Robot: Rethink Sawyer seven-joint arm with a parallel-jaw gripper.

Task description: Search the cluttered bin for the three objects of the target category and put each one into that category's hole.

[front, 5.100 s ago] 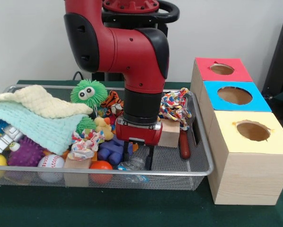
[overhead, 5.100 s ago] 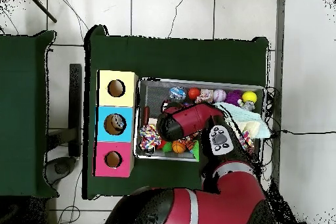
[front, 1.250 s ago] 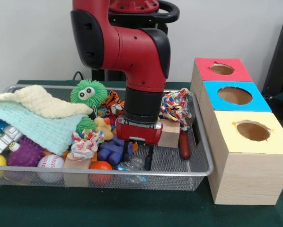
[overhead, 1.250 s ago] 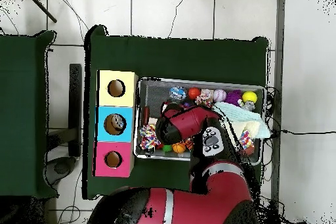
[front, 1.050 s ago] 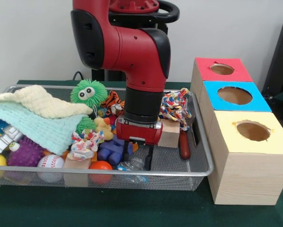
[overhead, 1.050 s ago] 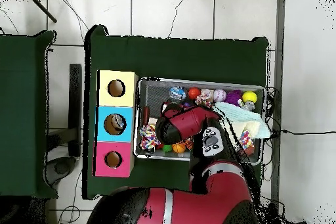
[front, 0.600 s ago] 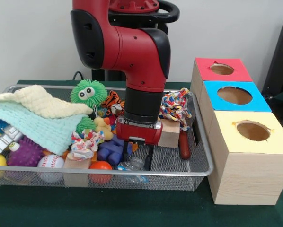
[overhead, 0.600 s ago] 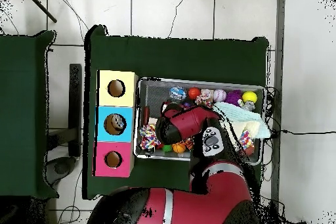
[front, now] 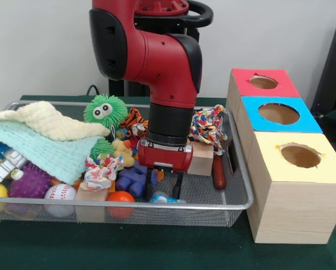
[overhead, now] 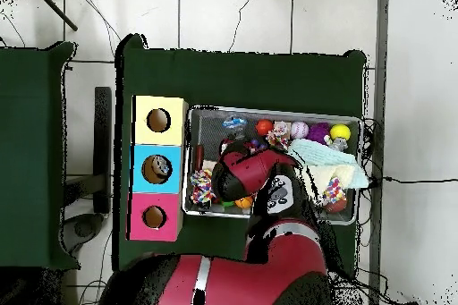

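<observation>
Green cloth covers the table (front: 173, 253), with a pale wall behind. On it stands a wire mesh bin (front: 235, 169) crowded with toys, and just right of the bin three wooden boxes in a row, each with a round hole in its top: red box (front: 263, 82) farthest, blue box (front: 279, 114) in the middle, yellow box (front: 299, 156) nearest.

The red arm (front: 168, 67) comes down into the bin's right half. Its gripper (front: 163, 188) has its jaws spread apart, holding nothing, the two dark fingers (front: 177, 184) pointing down. A crumpled clear plastic bottle (front: 163, 199) with a blue patch lies on the mesh at the near rim, directly below and between the jaws; whether they touch it cannot be told.

Just left of the jaws sits a blue block toy (front: 132, 178); a wooden block (front: 201, 158) lies behind to the right, with a coloured rope knot (front: 208, 127) above it. An orange ball (front: 120, 198) and a baseball (front: 60, 192) lie at the near rim, a green fuzzy ball (front: 105, 109) at the far side, and folded cloths (front: 41, 140) at the left end.
</observation>
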